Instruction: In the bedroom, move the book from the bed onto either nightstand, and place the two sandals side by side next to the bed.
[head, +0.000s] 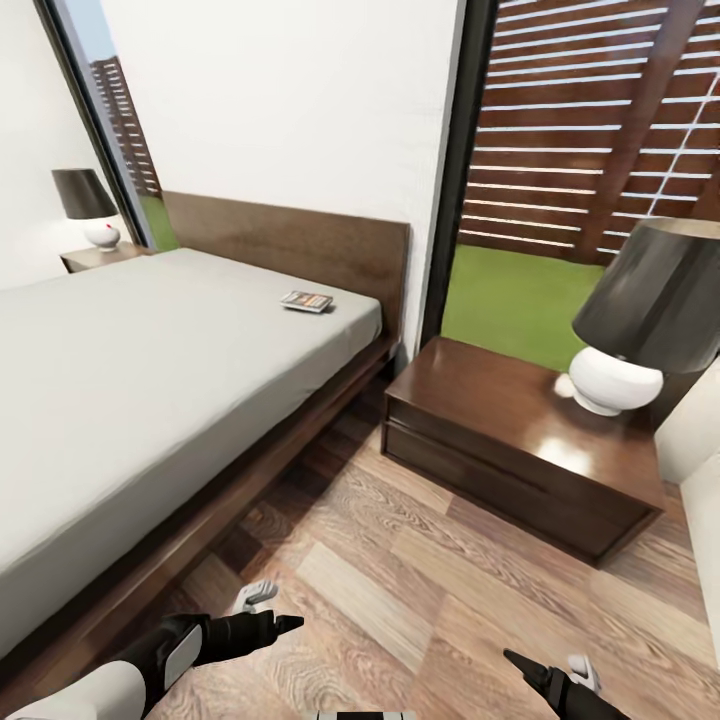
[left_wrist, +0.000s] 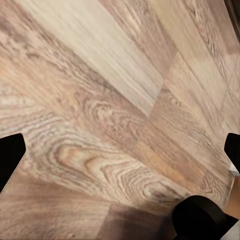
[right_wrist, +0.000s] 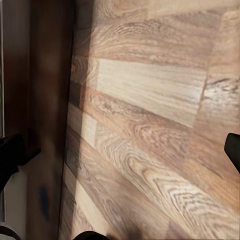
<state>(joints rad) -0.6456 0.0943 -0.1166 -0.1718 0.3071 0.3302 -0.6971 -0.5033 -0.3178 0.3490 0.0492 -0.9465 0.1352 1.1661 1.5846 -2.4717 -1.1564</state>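
From where I stand, the bed (head: 150, 370) fills the room from 9 to 11 o'clock, its grey mattress bare but for the book (head: 307, 301), which lies flat near the headboard (head: 290, 245), close to the mattress edge that faces the nightstand (head: 520, 445). The book is thin and pale, with an orange band and dark print. That nightstand sits at 1 o'clock, glossy dark wood, just beside the bed frame, a strip of floor (head: 400, 590) between them. A lamp (head: 640, 320) with a dark shade and white base takes its far corner; the rest of the top is bare. A second nightstand (head: 95, 256) with a lamp of its own (head: 88, 206) stands at 10 o'clock beyond the bed. Behind are a white wall, a window, lawn and a slatted fence (head: 600, 120).

The left gripper (head: 285, 624) hangs low at 7 o'clock, the right gripper (head: 520, 662) at 5 o'clock. Both wrist views show their fingers spread wide over bare planks, holding nothing.
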